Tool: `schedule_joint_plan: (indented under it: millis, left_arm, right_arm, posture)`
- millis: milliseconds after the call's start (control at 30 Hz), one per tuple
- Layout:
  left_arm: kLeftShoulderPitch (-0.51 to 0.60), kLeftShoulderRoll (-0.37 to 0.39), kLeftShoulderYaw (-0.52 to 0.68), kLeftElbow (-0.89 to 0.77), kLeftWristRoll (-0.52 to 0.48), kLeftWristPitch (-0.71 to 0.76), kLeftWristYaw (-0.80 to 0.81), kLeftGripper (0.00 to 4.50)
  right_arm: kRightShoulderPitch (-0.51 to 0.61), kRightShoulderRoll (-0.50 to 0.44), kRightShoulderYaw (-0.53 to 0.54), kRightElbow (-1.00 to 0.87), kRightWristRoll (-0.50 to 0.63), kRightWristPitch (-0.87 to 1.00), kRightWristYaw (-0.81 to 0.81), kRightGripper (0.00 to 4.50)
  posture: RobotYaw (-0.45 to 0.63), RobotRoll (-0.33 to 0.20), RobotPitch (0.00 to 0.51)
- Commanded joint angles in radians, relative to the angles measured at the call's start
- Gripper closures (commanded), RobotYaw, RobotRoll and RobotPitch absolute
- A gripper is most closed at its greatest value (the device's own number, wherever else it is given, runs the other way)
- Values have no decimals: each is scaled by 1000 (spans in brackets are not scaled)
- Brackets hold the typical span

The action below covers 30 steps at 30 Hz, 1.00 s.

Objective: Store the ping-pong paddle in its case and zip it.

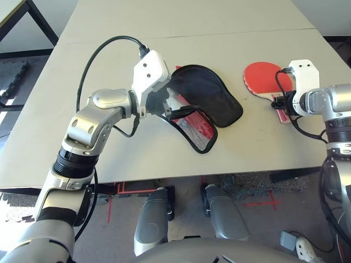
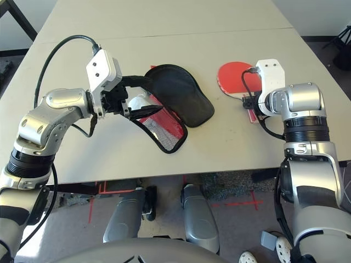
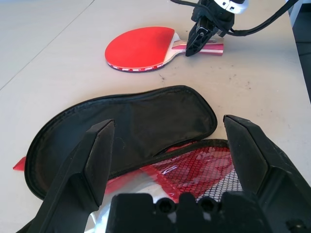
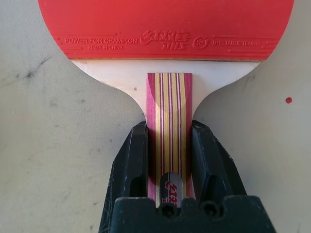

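Red-faced and stiff, the paddle [image 4: 165, 29] lies near the worktop's [image 1: 131, 164] right edge; its light, smooth handle, best gripped mid-length, is pinched by the right gripper [image 4: 169, 124]. Leftward, the limp case [image 3: 121, 126] is spread open, easily rumpled, best held by its piped rim. Above it, the left gripper [image 2: 152, 96] is spread wide.

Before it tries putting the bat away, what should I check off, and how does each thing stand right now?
Right pincer closed on the paddle's handle: ok
Paddle lying flat, red face up: ok
Case unzipped and spread open: ok
Left pincer gripping the case: not ok, its fingers are apart
Inside of the case free of folds: cannot tell
Paddle inside the case: not ok, it lies beside it
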Motion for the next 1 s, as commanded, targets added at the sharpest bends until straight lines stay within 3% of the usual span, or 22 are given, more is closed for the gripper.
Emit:
schedule_joint_plan:
  millis: [33,267,667,1000]
  left_arm:
    - [4,7,-4,-4,10,4,-5,0]
    - [3,4,-8,6,17,-1,-10,0]
    - [15,14,3,-18,18,10,3,0]
    - [33,28,20,-50,16,32,30,0]
  right_arm:
    - [21,-30,29,-50,-38,-62,0,3455]
    - [10,-34,37,-172,-42,-161,33,3455]
    - [-9,118,101,-404,11,-75,71,3455]
    - [0,212,197,-379,10,-65,76,3455]
  posture:
    - [-4,0,206]
    - [-6,0,202]
    - [37,0,208]
    - [81,0,210]
